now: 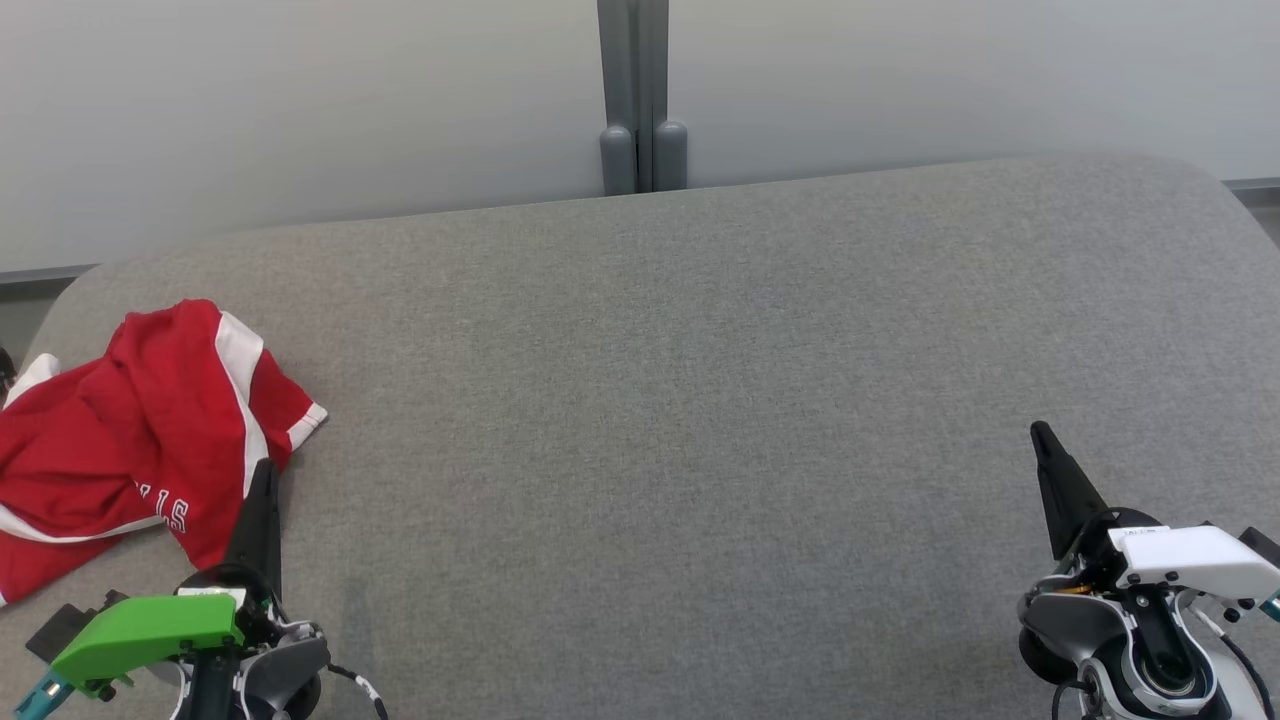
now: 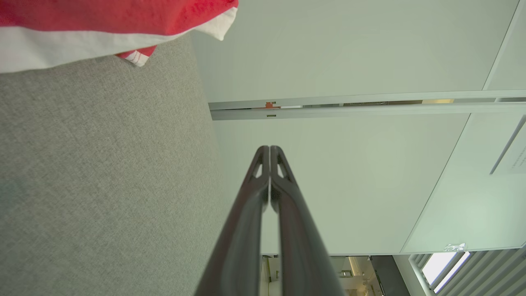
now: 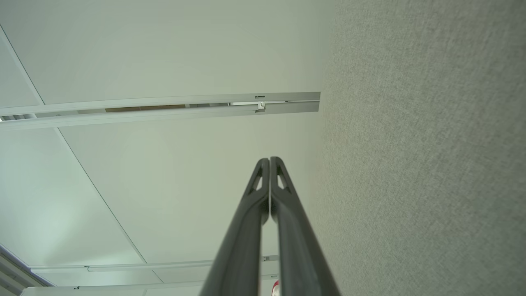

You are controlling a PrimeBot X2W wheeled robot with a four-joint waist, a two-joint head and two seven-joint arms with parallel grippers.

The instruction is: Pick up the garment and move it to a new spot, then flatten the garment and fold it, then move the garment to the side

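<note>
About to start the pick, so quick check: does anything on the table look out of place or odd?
Only the garment: it lies bunched and creased at the table's left edge, running past the picture's left border, so overhang can't be ruled out. No damage visible.

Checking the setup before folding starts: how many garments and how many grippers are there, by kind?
Crumpled red-and-white fabric garment: 1
Dark two-fingered grippers: 2 (left gripper, right gripper, both shut)
Total: 3

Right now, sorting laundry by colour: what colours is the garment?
The garment is red with white trim; head view shows it best.
</note>
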